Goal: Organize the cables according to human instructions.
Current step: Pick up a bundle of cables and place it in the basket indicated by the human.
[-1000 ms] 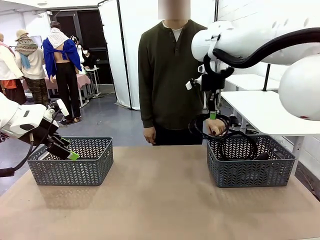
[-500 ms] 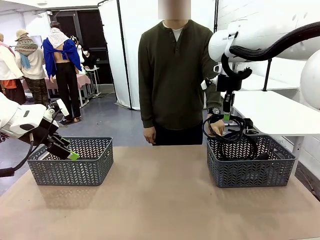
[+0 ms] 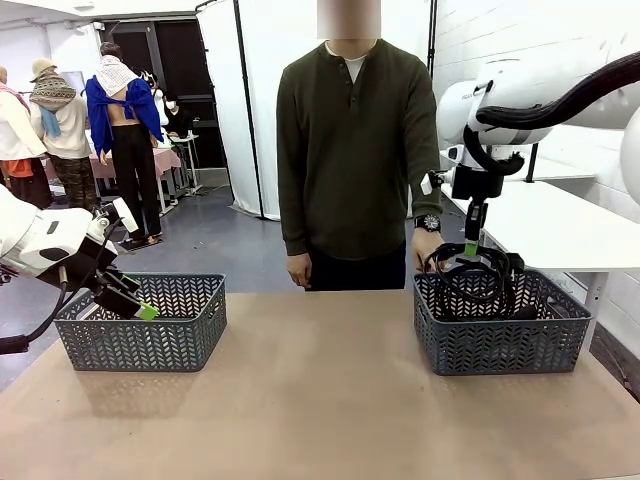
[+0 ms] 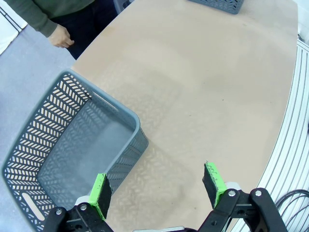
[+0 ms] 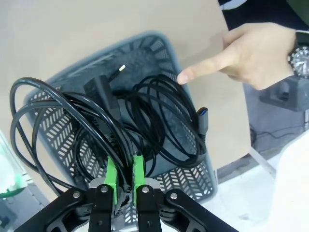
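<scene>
My right gripper [image 3: 471,250] [image 5: 124,175] is shut on a coiled black cable [image 3: 478,272] [image 5: 46,121], and the coil hangs into the right grey basket [image 3: 500,340] [image 5: 157,41]. Another coiled black cable [image 5: 176,121] with a plug end lies inside that basket. The person's hand [image 3: 428,246] [image 5: 241,55] points a finger at the basket's rim. My left gripper [image 3: 136,302] [image 4: 157,186] is open and holds nothing, hovering at the near side of the left grey basket [image 3: 150,340] [image 4: 29,140], which has nothing in it.
The person stands at the far side of the table, between the two baskets. The brown tabletop [image 3: 320,400] stretches between them. A white table [image 3: 540,225] stands behind the right basket.
My right gripper has carried the coiled cable to the right and down, from in front of the person to over the right basket. The left arm has not moved.
</scene>
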Motion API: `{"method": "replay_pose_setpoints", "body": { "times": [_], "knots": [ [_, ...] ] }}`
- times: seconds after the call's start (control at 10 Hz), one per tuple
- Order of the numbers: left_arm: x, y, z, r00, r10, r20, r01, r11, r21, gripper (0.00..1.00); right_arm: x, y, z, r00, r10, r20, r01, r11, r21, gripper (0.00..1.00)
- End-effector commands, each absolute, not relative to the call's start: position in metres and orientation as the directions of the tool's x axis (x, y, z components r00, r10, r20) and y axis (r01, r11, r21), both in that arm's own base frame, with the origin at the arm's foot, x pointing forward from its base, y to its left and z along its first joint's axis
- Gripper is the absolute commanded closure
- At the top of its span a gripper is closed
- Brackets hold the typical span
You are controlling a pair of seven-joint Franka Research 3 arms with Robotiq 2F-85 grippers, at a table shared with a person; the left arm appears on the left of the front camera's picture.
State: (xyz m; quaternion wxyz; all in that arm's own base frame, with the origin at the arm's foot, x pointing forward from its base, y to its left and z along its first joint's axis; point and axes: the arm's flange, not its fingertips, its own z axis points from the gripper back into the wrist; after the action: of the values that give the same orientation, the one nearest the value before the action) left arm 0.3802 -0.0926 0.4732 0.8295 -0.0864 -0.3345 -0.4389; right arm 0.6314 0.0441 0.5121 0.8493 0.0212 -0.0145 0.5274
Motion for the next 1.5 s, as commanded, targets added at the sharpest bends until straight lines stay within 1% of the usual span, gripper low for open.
{"method": "replay_pose_setpoints", "body": {
  "times": [0.0, 0.5, 1.1, 1.3, 1.4],
  "knots": [
    [0.382, -0.09, 0.472, 0.391, -0.666, 0.636, 0.786, 0.6, 0.145, 0.0, 0.631, 0.034, 0.504, 0.425, 0.903, 0.065, -0.905, 0.426, -0.002, 1.0],
    [0.382, -0.09, 0.472, 0.391, -0.666, 0.636, 0.786, 0.6, 0.145, 0.0, 0.65, 0.019, 0.485, 0.46, 0.887, 0.044, -0.887, 0.461, -0.03, 1.0],
    [0.382, -0.09, 0.472, 0.391, -0.666, 0.636, 0.786, 0.6, 0.145, 0.0, 0.667, 0.015, 0.477, 0.52, 0.854, -0.014, -0.854, 0.52, -0.028, 1.0],
    [0.382, -0.09, 0.472, 0.391, -0.666, 0.636, 0.786, 0.6, 0.145, 0.0, 0.667, 0.014, 0.477, 0.527, 0.849, -0.017, -0.85, 0.527, -0.005, 1.0],
    [0.382, -0.09, 0.472, 0.391, -0.666, 0.636, 0.786, 0.6, 0.145, 0.0, 0.667, 0.015, 0.477, 0.523, 0.852, -0.032, -0.852, 0.524, 0.019, 0.8]
  ]
}}
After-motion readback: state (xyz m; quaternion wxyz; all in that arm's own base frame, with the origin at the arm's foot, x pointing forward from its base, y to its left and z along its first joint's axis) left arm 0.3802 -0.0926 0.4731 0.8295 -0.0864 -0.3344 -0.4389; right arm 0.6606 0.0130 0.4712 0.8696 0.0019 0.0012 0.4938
